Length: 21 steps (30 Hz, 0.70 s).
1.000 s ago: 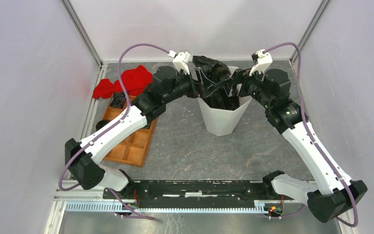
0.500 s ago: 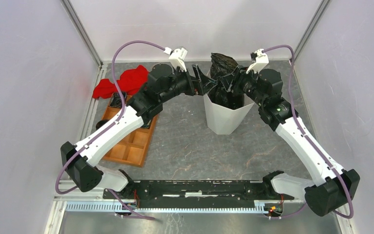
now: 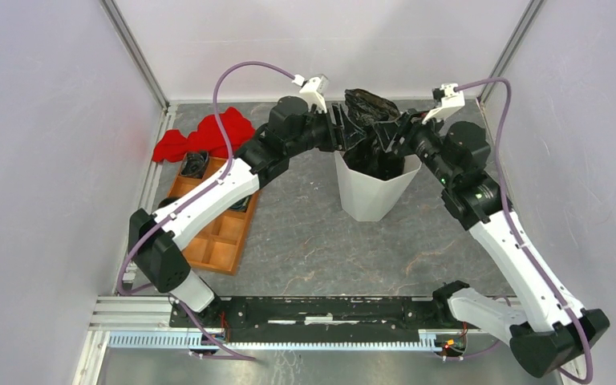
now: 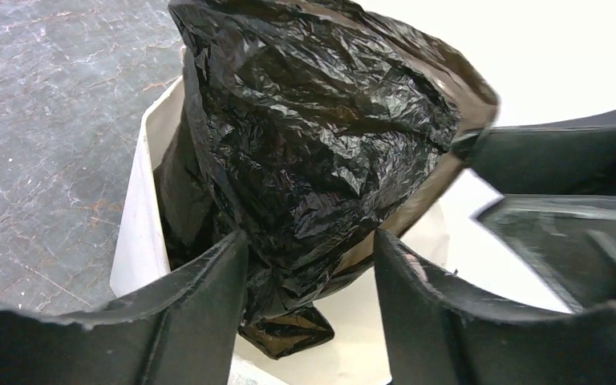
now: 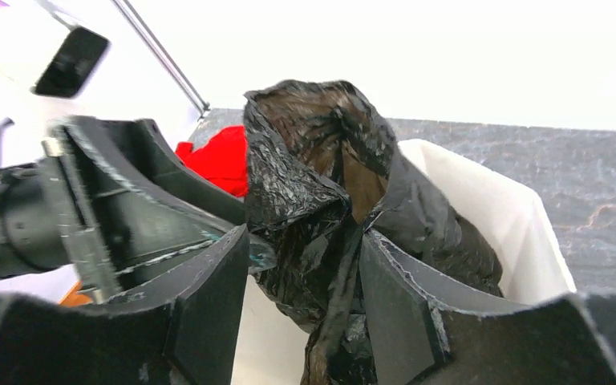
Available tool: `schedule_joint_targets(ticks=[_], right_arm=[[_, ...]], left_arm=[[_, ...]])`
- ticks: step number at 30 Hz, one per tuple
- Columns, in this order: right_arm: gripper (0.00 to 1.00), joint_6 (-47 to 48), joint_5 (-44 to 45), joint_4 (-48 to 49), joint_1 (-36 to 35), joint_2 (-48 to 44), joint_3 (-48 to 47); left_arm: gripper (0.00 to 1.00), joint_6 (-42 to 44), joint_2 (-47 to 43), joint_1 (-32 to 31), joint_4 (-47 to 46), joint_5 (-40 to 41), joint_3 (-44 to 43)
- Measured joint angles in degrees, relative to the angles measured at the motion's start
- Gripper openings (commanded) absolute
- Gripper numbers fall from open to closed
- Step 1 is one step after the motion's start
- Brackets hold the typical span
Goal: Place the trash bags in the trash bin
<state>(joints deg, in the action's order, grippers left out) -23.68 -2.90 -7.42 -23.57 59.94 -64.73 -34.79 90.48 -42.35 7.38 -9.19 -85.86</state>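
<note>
The white trash bin (image 3: 365, 196) stands mid-table with a crumpled black trash bag (image 3: 369, 104) bulging above its rim and hanging down inside. My left gripper (image 3: 342, 127) is at the bin's left rim. In the left wrist view its jaws (image 4: 309, 241) stand open around the bag's (image 4: 321, 120) lower bulge, over the bin (image 4: 140, 200). My right gripper (image 3: 391, 132) reaches in from the right rim. In the right wrist view it (image 5: 303, 234) is part open around a bunched fold of the bag (image 5: 313, 144) above the bin (image 5: 513, 216).
A red cloth (image 3: 204, 136) lies at the back left. An orange compartment tray (image 3: 216, 233) sits in front of it, with dark items (image 3: 195, 164) in its far cells, under the left arm. Enclosure walls ring the table.
The left arm has shifted slightly right at the bin's rim, and its jaws have narrowed. The right jaws have narrowed around the bag. The bag's top has shifted right.
</note>
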Motion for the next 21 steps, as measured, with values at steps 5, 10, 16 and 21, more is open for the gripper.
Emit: schedule_joint_targets(ticks=[5, 10, 16, 21], right_arm=[[0.66, 2.2, 2.8, -2.1, 0.0, -2.8, -3.2], [0.75, 5.1, 8.2, -5.5, 0.0, -5.0, -4.6], [0.82, 8.7, 12.5, -9.5, 0.0, -6.5, -3.8], [0.98, 12.2, 15.6, -16.2, 0.0, -3.9, -5.9]], left_arm=[[0.19, 0.1, 1.7, 0.0, 0.1, 0.5, -1.1], [0.03, 0.4, 1.8, 0.0, -0.3, 2.0, -1.0], [0.02, -0.5, -2.5, 1.4, -4.5, 0.8, 5.6], [0.02, -5.2, -5.5, 6.4, -9.6, -4.1, 10.7]])
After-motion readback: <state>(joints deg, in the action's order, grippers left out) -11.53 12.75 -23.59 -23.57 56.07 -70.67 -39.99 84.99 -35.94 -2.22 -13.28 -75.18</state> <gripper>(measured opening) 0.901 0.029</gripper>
